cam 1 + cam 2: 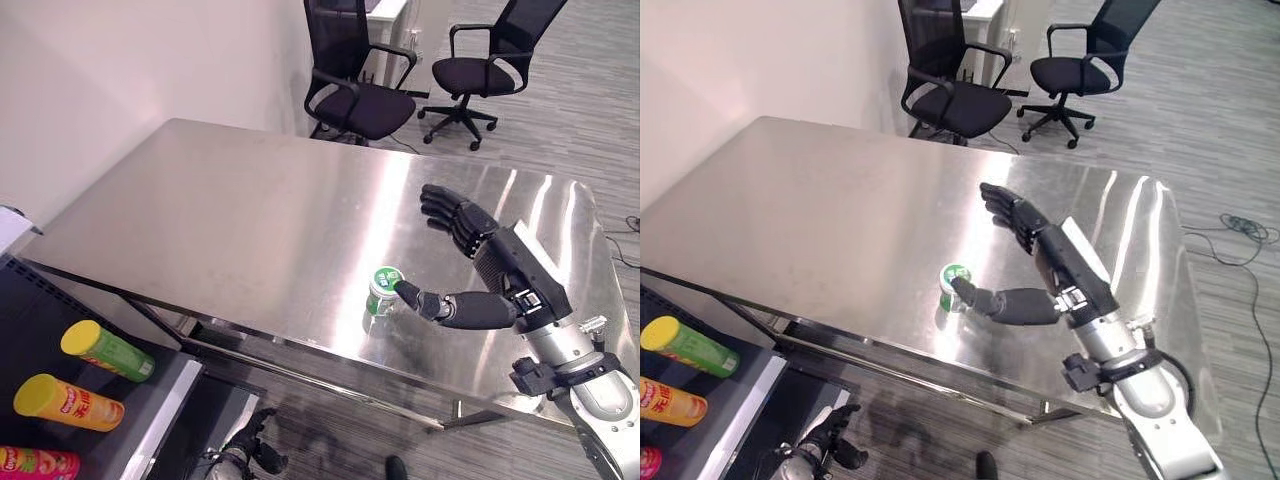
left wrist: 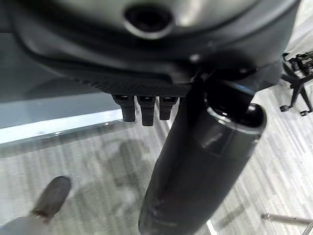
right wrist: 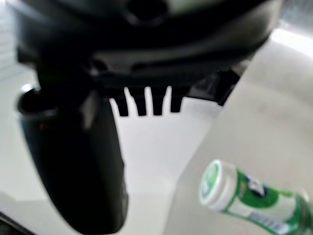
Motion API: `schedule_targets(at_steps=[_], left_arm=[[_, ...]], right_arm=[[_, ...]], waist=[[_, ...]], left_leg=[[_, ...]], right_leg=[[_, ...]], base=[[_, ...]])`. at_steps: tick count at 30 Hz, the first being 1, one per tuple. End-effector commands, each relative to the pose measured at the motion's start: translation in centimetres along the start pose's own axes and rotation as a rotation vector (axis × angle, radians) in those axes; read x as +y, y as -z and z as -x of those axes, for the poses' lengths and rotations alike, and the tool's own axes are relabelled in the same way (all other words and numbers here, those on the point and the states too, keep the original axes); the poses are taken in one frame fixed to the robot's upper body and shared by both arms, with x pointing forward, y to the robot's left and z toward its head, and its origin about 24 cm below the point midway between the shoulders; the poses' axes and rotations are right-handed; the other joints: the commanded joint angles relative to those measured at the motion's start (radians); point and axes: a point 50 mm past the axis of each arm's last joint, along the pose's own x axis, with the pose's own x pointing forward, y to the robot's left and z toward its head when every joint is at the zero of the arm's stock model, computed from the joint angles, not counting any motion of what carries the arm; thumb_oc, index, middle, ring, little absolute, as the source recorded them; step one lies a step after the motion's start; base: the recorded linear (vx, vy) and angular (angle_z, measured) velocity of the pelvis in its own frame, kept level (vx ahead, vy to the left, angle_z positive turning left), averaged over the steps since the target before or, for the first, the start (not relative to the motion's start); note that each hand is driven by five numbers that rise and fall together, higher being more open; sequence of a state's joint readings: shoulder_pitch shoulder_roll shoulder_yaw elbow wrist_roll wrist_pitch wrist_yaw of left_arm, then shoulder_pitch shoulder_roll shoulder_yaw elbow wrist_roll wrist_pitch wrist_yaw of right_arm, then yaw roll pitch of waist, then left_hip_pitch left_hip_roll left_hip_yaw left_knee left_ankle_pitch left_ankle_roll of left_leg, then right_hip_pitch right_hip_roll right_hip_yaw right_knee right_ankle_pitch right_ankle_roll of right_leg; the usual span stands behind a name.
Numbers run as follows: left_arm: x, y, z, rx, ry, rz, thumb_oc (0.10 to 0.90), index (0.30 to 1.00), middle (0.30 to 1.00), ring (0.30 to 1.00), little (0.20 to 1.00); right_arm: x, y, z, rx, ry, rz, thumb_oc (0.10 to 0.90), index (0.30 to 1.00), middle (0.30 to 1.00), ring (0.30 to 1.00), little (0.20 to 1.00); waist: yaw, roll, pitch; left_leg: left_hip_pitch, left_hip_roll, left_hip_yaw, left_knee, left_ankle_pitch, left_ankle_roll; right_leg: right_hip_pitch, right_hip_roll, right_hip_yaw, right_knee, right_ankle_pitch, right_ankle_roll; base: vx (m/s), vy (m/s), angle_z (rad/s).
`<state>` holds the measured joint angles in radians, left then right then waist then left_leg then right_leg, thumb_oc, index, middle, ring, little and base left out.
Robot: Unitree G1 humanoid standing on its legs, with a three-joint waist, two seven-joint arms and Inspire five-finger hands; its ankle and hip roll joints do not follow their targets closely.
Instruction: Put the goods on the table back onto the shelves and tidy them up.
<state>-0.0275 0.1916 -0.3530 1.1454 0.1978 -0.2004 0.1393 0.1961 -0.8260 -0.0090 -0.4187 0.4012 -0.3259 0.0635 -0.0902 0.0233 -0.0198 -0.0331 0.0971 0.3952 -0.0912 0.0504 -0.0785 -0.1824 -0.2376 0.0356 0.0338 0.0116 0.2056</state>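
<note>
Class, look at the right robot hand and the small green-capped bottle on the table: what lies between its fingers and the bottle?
Only bare steel table, seen in the left eye view: the right robot hand is open, its fingers beyond the bottle.

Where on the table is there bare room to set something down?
Nearly all of the table is bare: the whole stretch from the wall side to the far edge by the chairs. The only crowded spot is near the front edge, where the open right hand is beside the green bottle.
</note>
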Motion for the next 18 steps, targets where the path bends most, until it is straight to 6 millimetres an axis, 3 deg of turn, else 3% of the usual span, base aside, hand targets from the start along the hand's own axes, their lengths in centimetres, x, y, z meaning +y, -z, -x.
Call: schedule_targets(at_steps=[1, 18], left_arm=[[2.5, -2.0, -0.9, -0.077, -0.055, -0.012, 0.8, 0.9, 0.9, 0.9, 0.9], [2.6, -1.0, -0.7, -0.031, -0.043, -0.034, 0.8, 0.9, 0.9, 0.9, 0.9]], right_arm=[[-0.1, -4.8, -1.0, -0.258, -0.016, -0.013, 0.8, 0.9, 0.9, 0.9, 0.9], [0.8, 0.1, -1.2, -0.007, -0.108, -0.137, 0.8, 0.9, 0.9, 0.9, 0.9]], waist=[[0.021, -0.084, -0.027], [0.069, -0.126, -0.032]], left_leg=[[0.078, 0.08, -0.001, 0.004, -0.042, -0.078], [0.071, 0.076, -0.026, 0.004, -0.045, -0.073]], right_leg=[[0.034, -0.043, 0.016, -0.043, 0.113, 0.056], [0.057, -0.059, -0.009, -0.055, 0.123, 0.056]], base=[[0.0, 0.0, 0.0], [0.0, 0.003, 0.04]])
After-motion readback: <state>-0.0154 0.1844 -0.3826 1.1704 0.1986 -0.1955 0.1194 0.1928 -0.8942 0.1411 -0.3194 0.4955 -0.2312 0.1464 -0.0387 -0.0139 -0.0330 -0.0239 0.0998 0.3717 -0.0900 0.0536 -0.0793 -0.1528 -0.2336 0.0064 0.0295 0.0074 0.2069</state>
